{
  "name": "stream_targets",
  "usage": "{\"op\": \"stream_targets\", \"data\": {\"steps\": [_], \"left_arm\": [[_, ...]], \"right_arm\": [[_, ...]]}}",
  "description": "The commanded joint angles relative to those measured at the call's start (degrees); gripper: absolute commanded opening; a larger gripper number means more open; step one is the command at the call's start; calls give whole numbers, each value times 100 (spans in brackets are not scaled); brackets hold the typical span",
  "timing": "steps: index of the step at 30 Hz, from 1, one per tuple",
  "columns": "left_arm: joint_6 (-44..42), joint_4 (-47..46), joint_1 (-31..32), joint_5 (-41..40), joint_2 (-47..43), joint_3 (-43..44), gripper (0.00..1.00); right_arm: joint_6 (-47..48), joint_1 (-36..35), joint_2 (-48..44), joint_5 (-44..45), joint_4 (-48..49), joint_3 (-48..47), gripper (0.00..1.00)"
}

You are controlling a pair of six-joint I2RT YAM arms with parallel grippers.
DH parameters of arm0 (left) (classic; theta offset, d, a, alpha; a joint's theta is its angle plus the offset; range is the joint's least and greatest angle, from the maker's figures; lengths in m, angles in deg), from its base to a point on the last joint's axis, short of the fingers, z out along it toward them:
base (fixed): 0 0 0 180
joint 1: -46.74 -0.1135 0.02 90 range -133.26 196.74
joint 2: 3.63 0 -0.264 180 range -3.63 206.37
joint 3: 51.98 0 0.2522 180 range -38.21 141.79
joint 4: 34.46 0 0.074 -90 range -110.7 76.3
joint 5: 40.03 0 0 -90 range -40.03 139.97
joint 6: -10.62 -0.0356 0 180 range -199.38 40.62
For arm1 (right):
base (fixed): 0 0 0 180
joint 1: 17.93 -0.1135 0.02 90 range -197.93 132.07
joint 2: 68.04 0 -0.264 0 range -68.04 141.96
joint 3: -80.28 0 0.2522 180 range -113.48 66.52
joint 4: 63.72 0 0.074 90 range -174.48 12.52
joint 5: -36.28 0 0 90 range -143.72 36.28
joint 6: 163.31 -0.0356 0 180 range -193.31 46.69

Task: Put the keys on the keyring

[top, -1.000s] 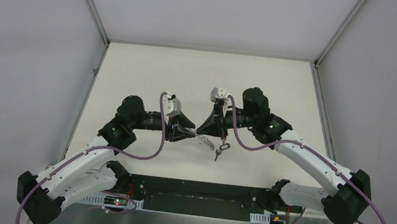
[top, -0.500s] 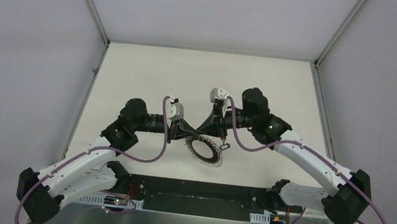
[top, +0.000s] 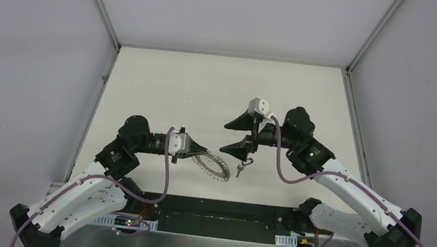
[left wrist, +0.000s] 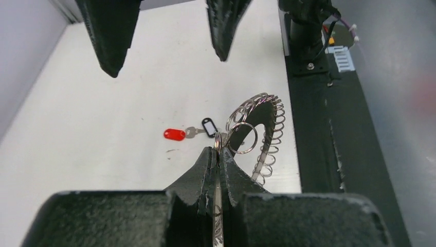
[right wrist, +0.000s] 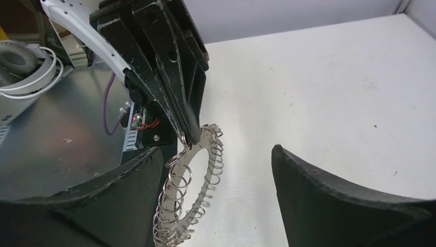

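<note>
A: Moved since half a second ago: both arms backed off from each other. Left gripper [top: 195, 152] went left and nearer the bases, and right gripper [top: 225, 137] pulled right. A gap now lies between them where they met tip to tip.

B: Table room?

A: Table [top: 166, 83] is white, boxed by grey walls [top: 28, 83] left, right and back, with metal rails along the side edges. White top runs well past both grippers to the back wall. Near edge is the black base plate [top: 214, 219], and the action sits close to it.

B: Left hand state?

A: Pinched tight on the keyring [left wrist: 263, 116], clamped at its rim. Left wrist view shows the fingers together with a wire loop right at the tips. Ring sticks out to the right of the tips, tilted. It reads more edge-on than before, when it faced the top camera nearly flat.

B: Right hand?

A: Jaws spread wide, nothing in them. Earlier they looked closed, up against the ring.

B: Keys?

A: Keys [left wrist: 193, 132] lie on the table just past the ring's right edge, near the right gripper's tips: red head, silver key, dark loop. Touching the ring or not, can't tell.
</note>
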Motion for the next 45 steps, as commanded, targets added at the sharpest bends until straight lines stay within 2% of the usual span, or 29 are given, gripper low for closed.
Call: {"op": "stream_targets", "data": {"steps": [1, 7, 13, 16, 19, 26, 28, 36, 45], "left_arm": [[-1948, 397, 40, 393, -358, 357, 0], [-3678, 646, 40, 438, -561, 417, 0], [-3888, 657, 35, 402, -554, 486, 0], [-3122, 649, 35, 171, -532, 606, 0], [-1723, 649, 38, -254, -432, 784, 0], [720, 616, 40, -350, -181, 955, 0], [1088, 579, 40, -396, -174, 947, 0], [1543, 564, 40, -489, -332, 938, 0], [1534, 560, 39, -423, -414, 947, 0]], "right_arm": [[53, -12, -189, -104, 504, 38, 80], [80, -33, -15, -656, 805, 38, 75], [206, -228, 460, -890, 732, -240, 60], [419, -412, 642, -779, 555, -422, 54], [675, -616, 775, -526, 311, -600, 51], [1005, -914, 961, -117, 49, -801, 46], [1086, -949, 988, -26, -54, -848, 42], [1141, -966, 961, 349, -161, -873, 21], [1228, -966, 1066, 218, -224, -941, 21]]}}
